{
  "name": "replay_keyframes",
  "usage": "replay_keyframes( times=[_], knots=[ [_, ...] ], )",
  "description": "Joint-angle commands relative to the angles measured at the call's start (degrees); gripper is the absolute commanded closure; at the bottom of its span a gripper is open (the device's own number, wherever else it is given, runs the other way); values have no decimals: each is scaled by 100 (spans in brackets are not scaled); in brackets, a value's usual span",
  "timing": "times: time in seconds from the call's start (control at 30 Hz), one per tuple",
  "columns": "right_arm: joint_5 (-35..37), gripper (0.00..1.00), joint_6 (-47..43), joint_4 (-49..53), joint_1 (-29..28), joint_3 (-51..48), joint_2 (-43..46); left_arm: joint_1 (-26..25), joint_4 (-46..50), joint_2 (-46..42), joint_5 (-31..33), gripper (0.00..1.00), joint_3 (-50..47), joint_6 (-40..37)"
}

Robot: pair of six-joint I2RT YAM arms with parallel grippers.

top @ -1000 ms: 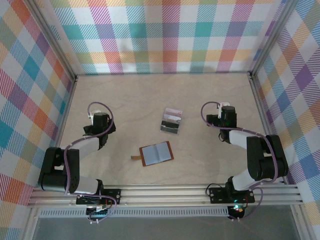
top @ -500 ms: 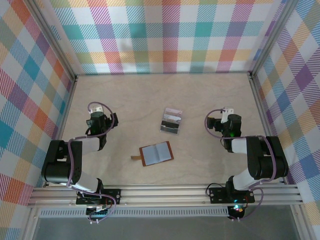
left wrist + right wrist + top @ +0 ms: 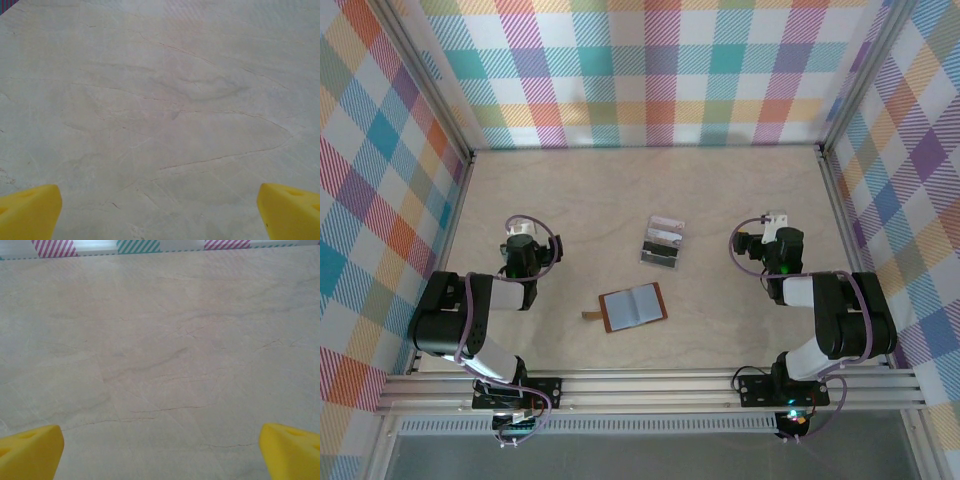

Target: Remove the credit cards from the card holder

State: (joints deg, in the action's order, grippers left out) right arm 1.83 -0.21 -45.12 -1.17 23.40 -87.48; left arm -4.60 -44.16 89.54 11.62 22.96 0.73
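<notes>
Three or so small thin flat cards (image 3: 663,243), grey, whitish and dark, lie overlapped near the middle of the pale marble-patterned table (image 3: 740,190). They sit clear of the small reddish-brown leather card holder (image 3: 633,306), which lies opened flat at about seven o'clock from them. Its grey plastic pockets face up and its thin strap tab (image 3: 590,316) pokes out at nine o'clock. From where I stand I cannot tell whether any card sits in those pockets.

Both sets of jaws are spread wide and grip nothing. The left jaws hang at ten o'clock from the holder and the right jaws at two o'clock, each well apart from it. The yellow fingertips (image 3: 27,212) on the left and the matching ones (image 3: 290,450) on the right look down on bare table.

I would expect the cards to be light, stiff and slick, so hard to pinch while flat; a short exposed edge is the place to take one. The holder looks soft and light and likely to slide or fold, so it wants pinning on the leather border.
</notes>
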Motion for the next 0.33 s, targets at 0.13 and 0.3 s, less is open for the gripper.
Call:
replay_keyframes(
  times=[0.13,0.3],
  knots=[
    [-184,0,22,-264,27,11,-56,-44,-322,-13,76,0,35,-83],
    [-235,0,47,-240,41,12,-30,-45,-322,-16,76,0,35,-86]
  ],
)
